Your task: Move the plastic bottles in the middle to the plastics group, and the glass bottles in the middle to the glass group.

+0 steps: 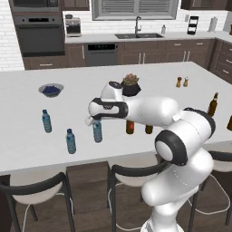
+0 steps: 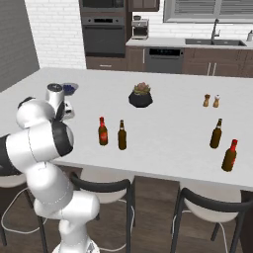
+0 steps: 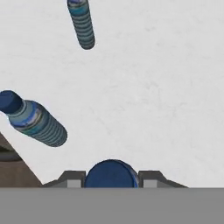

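Gripper (image 1: pixel 94 121) sits over water bottle (image 1: pixel 97 131), blue cap between fingers. Two plastics-group bottles close on counter (image 1: pixel 27 118): one (image 1: pixel 70 141) just beside gripper toward counter's front edge, other (image 1: pixel 46 121) farther out same side; open lane between them. Two dark bottles, red-topped (image 2: pixel 103 131) and amber (image 2: pixel 122 135), stand near on opposite side, under forearm. Berry bowl (image 1: pixel 50 89) and plant pot (image 1: pixel 130 85) well apart, beyond. Bare counter ahead.

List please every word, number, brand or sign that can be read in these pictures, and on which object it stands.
None can be read.
Water bottles: blue labels, no legible print.
Reddish-brown bottle: label too small and blurred.
Oven and dishwasher: panel marks too small to read.
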